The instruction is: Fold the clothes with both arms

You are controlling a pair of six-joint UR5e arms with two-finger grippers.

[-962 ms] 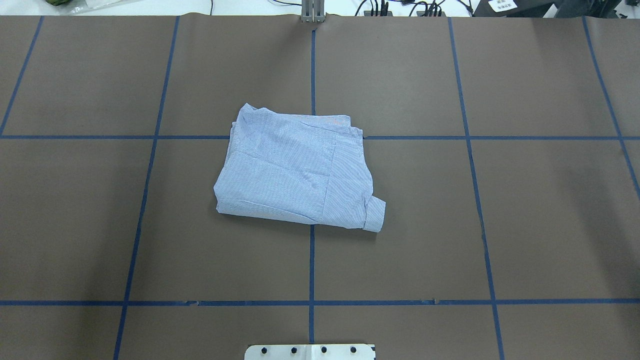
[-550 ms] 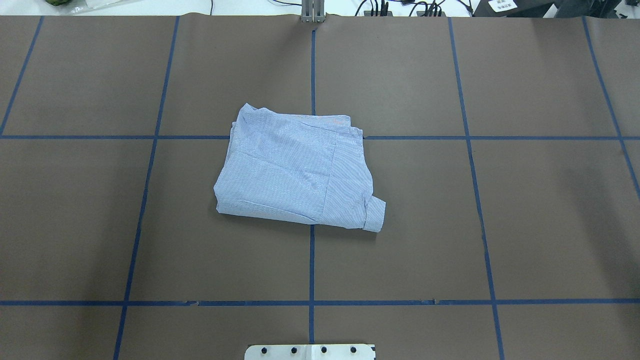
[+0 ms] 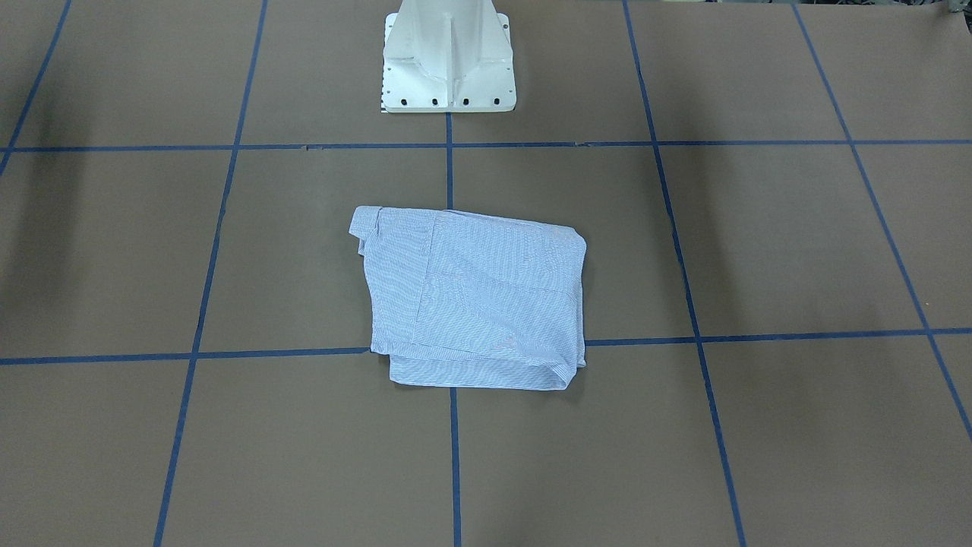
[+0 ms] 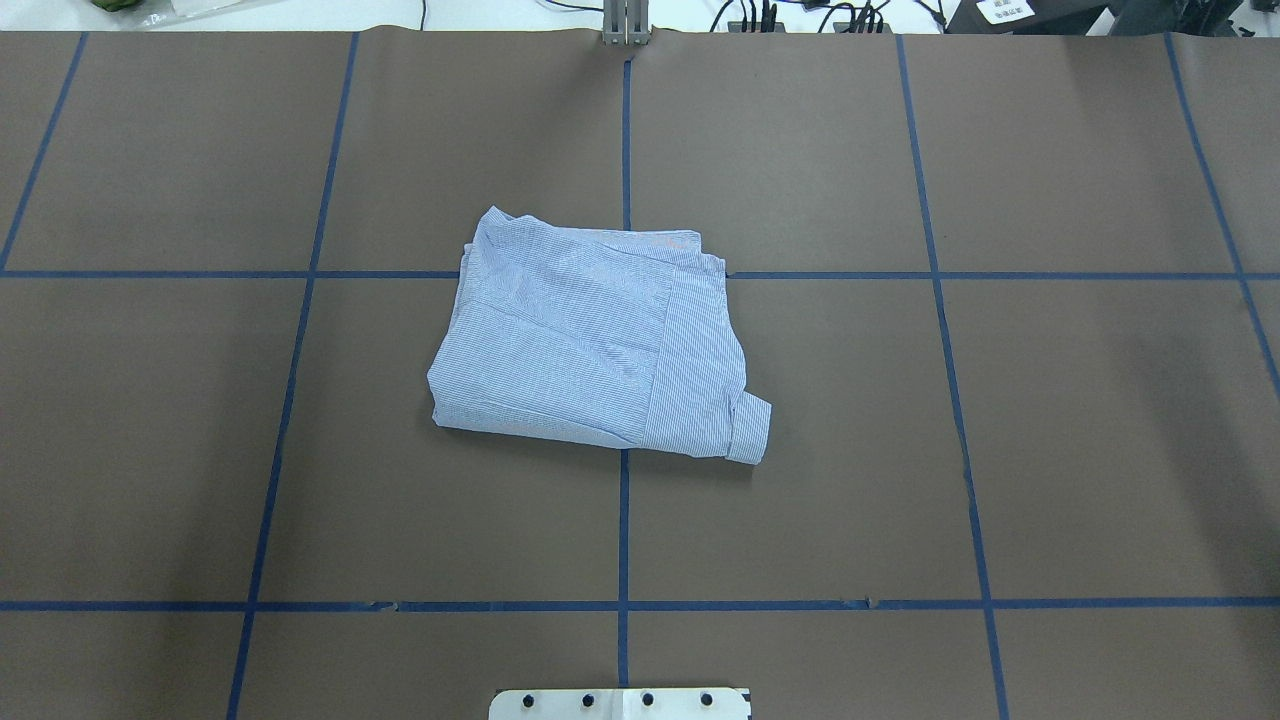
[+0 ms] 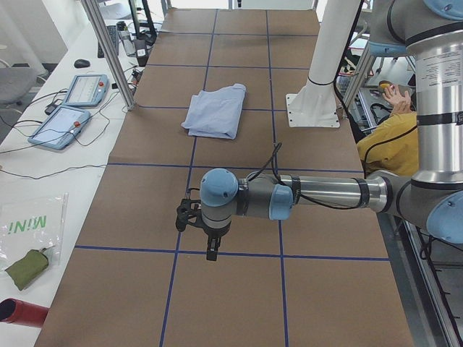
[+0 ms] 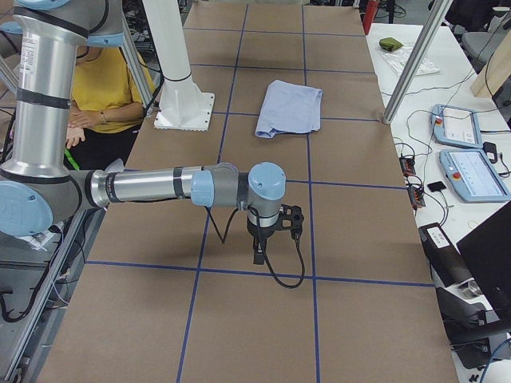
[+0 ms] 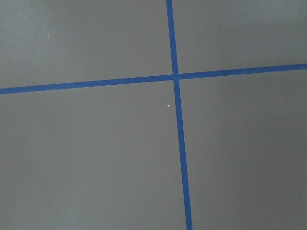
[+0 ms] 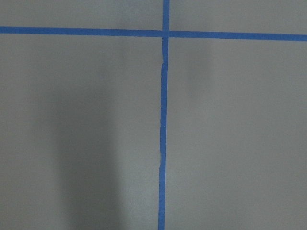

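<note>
The clothes are one light blue-and-white striped shirt point(image 4: 600, 340), folded into a rough rectangle at the middle of the brown table point(image 4: 1000, 450). A cuff sticks out at its near right corner. It also shows in the front-facing point(image 3: 474, 296) and side views point(image 5: 215, 112) point(image 6: 290, 108). Neither arm touches it. My left gripper point(image 5: 210, 249) hangs over bare table far from the shirt, and so does my right gripper point(image 6: 258, 255). I cannot tell whether either is open or shut. Both wrist views show only table and blue tape.
The white pedestal base point(image 3: 448, 61) stands on the near side of the shirt. Blue tape lines point(image 4: 623, 530) grid the table. Two teach pendants point(image 5: 72, 108) and cables lie on the side bench, beside a metal post point(image 5: 108, 50). A person in yellow point(image 6: 104, 88) sits behind the robot.
</note>
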